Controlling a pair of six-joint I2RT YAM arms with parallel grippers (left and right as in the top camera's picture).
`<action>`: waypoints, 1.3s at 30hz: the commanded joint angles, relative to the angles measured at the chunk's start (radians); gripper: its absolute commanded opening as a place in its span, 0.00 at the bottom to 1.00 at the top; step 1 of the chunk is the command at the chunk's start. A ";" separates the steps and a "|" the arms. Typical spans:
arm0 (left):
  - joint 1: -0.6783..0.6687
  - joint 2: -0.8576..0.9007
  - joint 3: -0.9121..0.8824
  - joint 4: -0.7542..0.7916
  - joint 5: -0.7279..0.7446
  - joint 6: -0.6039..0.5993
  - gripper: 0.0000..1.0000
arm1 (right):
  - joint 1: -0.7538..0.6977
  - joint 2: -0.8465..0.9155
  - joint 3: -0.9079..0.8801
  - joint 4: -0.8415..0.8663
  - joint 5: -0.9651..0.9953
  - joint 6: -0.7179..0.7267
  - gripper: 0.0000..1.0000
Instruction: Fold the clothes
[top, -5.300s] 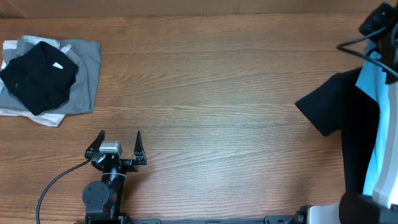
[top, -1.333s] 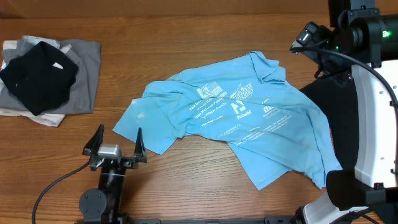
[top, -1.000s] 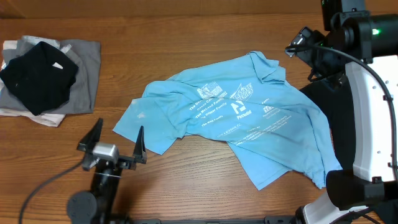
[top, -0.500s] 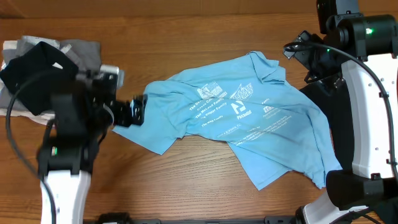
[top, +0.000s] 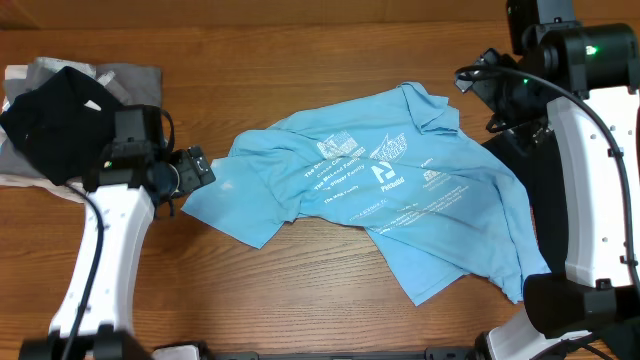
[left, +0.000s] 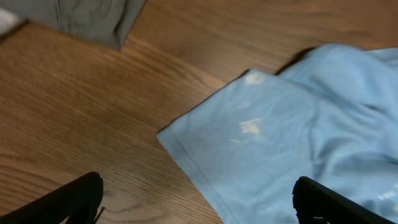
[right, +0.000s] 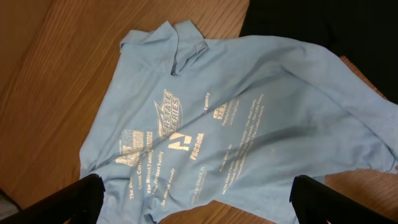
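left claw (left: 196, 202): spread wide, empty | right claw (right: 196, 198): spread wide, empty, above T-shirt (right: 249, 130)

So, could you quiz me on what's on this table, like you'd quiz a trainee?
1. True or false: the left fingers are clamped on the blue T-shirt.
2. What lies partly under the T-shirt's right side? A: a black garment. B: a yellow towel. C: a cardboard box.
3. What colour is the print on the T-shirt?

Key: 1 false, they stand open and hold nothing. 2 A. 3 white.
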 joint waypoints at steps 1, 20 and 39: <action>0.004 0.092 0.018 -0.009 0.016 -0.056 1.00 | 0.014 -0.007 -0.019 0.005 0.007 0.017 1.00; 0.004 0.323 0.015 0.060 -0.075 -0.144 1.00 | 0.015 -0.007 -0.103 0.018 -0.065 0.051 1.00; 0.004 0.422 0.015 0.168 -0.061 -0.119 0.97 | 0.016 -0.007 -0.121 -0.027 -0.056 0.044 1.00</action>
